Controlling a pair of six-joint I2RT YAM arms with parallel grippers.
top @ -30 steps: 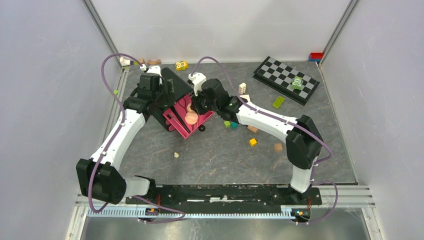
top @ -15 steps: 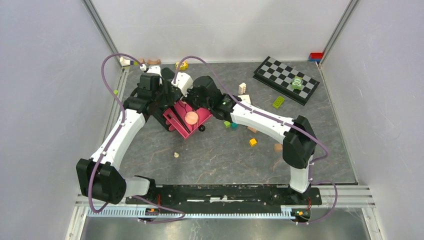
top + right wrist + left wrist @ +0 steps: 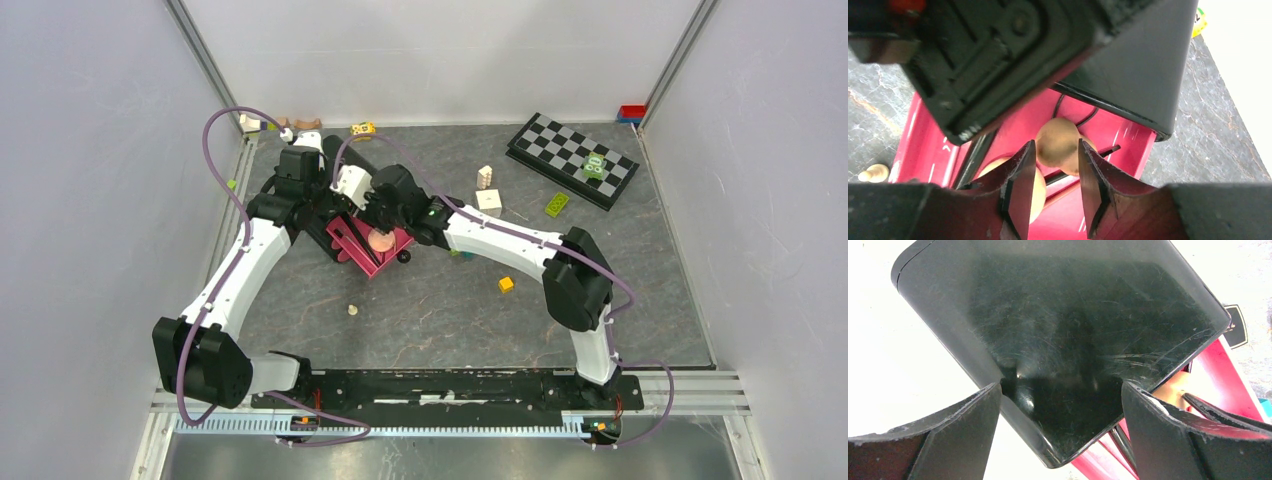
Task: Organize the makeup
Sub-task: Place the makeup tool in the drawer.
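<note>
A pink makeup case (image 3: 362, 258) lies on the dark table with its black lid (image 3: 1058, 315) standing up. My left gripper (image 3: 325, 195) is open around that lid's lower corner, which spans its wide-set fingers (image 3: 973, 425). My right gripper (image 3: 1055, 145) hovers over the case with its jaws parted. A peach sponge (image 3: 1060, 142) lies just beyond the tips, free of both. A round peach puff (image 3: 381, 239) rests in the case, partly behind the right gripper's left finger (image 3: 1018, 180). Thin black brushes (image 3: 1098, 151) lie across the case floor.
A chessboard (image 3: 572, 158) sits at the back right with a green block (image 3: 595, 165) on it. A white cube (image 3: 489, 199), another green block (image 3: 556, 204) and a yellow block (image 3: 506, 284) lie right of the case. A small pale pawn (image 3: 352, 310) lies in front.
My right arm has swung left, further over the case. Its jaws have widened and the sponge sits loose in the case. The left gripper and the lid have stayed put.
</note>
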